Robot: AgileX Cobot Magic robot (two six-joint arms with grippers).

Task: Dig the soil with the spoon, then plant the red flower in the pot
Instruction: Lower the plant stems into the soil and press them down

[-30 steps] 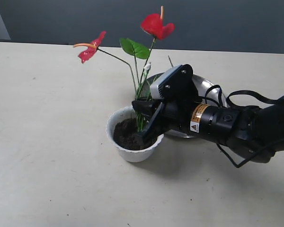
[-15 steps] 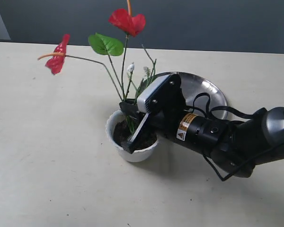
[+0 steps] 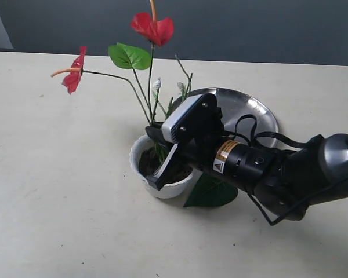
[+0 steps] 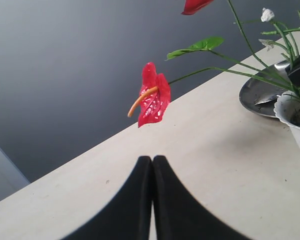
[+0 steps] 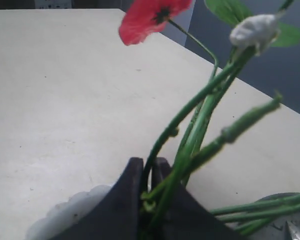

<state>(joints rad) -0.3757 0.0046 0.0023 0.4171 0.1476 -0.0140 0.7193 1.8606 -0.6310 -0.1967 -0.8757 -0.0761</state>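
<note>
The red flower [image 3: 153, 28] stands tilted in the white pot [image 3: 144, 175], its stems going down into the dark soil [image 3: 149, 160]. My right gripper [image 3: 158, 168] is low over the pot and shut on the stems; the right wrist view shows green stems pinched between its fingers [image 5: 132, 172], with the pot's scalloped rim [image 5: 65, 215] beside them. One bloom [image 4: 152, 100] hangs over the table in the left wrist view. My left gripper [image 4: 152, 161] is shut and empty, away from the pot [image 4: 292, 127]. A pale shape in the plate may be the spoon [image 4: 270, 98].
A round steel plate [image 3: 252, 110] lies right behind the pot, partly covered by my right arm [image 3: 278, 168]. A loose green leaf [image 3: 211, 192] lies on the table against the pot's right side. The table [image 3: 58, 191] runs bare to the left and front.
My right gripper has shifted left over the pot with the stems, swinging the blooms to the left. A green leaf now lies on the table beside the pot.
</note>
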